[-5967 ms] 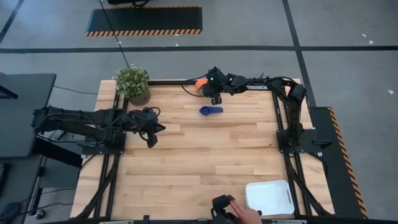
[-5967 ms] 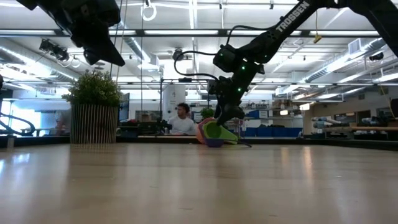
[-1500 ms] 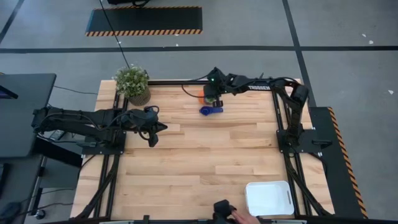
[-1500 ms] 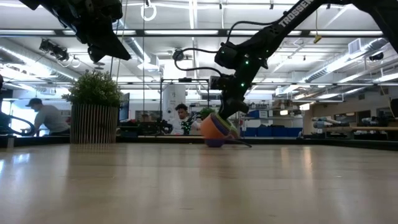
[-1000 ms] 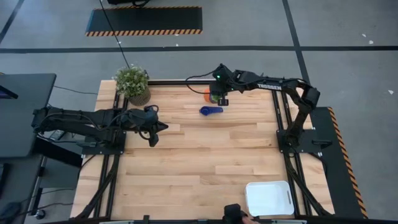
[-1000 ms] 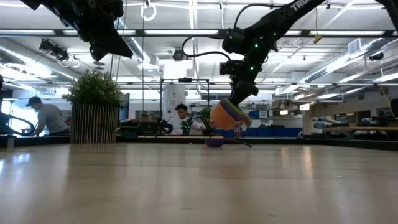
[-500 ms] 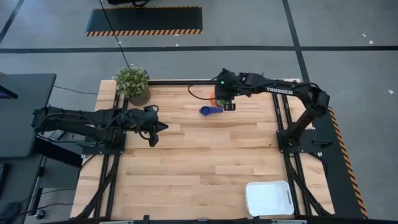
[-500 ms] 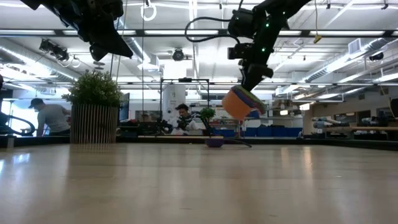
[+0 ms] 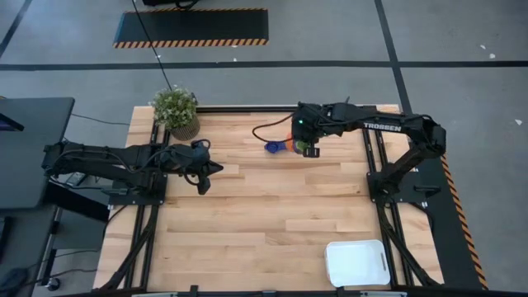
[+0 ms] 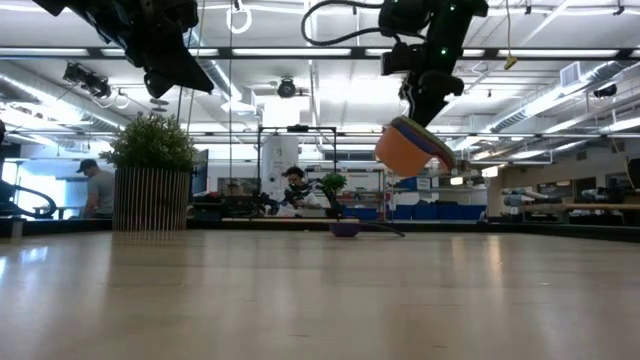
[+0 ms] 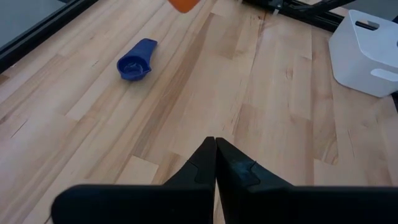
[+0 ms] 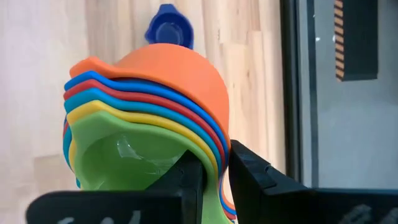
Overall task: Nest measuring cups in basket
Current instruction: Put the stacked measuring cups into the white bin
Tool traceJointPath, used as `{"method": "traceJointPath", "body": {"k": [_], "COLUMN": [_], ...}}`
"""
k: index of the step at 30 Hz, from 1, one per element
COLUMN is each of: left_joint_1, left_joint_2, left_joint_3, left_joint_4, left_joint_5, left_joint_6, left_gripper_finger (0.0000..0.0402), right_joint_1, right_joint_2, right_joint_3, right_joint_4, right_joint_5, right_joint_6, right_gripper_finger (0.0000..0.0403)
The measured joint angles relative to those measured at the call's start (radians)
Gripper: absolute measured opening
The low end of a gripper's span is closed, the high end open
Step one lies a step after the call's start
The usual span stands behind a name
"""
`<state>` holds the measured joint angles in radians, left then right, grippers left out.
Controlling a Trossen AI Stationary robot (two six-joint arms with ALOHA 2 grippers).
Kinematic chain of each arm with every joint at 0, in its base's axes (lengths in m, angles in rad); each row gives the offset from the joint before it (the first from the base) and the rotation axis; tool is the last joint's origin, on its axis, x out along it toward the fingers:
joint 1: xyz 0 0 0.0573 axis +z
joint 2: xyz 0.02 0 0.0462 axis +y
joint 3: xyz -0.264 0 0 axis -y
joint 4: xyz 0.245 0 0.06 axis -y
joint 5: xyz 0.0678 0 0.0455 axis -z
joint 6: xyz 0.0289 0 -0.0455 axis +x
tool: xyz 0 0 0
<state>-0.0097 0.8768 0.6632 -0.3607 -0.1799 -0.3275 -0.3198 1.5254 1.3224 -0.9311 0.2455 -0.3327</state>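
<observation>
A nested stack of measuring cups (image 12: 149, 112), orange outermost and green innermost, hangs in the air under my right gripper (image 12: 214, 171), which is shut on it, over the table's far middle (image 9: 289, 143). A dark blue measuring cup (image 9: 272, 148) lies alone on the wood just beside it, resting on its base (image 11: 134, 62). The white basket (image 9: 356, 262) stands at the near right corner. My left gripper (image 11: 216, 149) is shut on nothing and hovers above the table's left side (image 9: 213, 167). My right gripper pinches the stack's layered rim edge (image 12: 219, 163) between its two fingers, one finger (image 12: 189, 177) on the green inner side and the other (image 12: 249, 171) on the orange outer side. The fingers come from above, slanting down. The stack (image 10: 410, 147) hangs tilted, clear of the table.
A potted green plant (image 9: 176, 111) stands at the far left corner. Black frame rails run along the table's left and right sides. Bare wood lies between the cups and the basket (image 11: 370, 53).
My right gripper has risen and swung toward the table's right and near side, carrying the nested stack lifted higher above the wood. The dark blue cup has stayed where it lay.
</observation>
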Motion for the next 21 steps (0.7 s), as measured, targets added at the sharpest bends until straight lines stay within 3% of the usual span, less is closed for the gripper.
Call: {"method": "traceJointPath", "body": {"k": [16, 21], "left_joint_1": [0.0, 0.0], "left_joint_2": [0.0, 0.0], "left_joint_3": [0.0, 0.0], "left_joint_4": [-0.001, -0.001], "left_joint_5": [0.0, 0.0], "left_joint_6": [0.001, 0.008], "left_gripper_finger": [0.0013, 0.0013], "right_joint_1": [0.119, 0.147], "right_joint_2": [-0.072, -0.103], "right_joint_3": [0.0, 0.0], "right_joint_4": [-0.207, -0.286], "right_joint_5": [-0.007, -0.111], "right_joint_6": [0.203, 0.286], "right_gripper_finger": [0.0058, 0.0058]}}
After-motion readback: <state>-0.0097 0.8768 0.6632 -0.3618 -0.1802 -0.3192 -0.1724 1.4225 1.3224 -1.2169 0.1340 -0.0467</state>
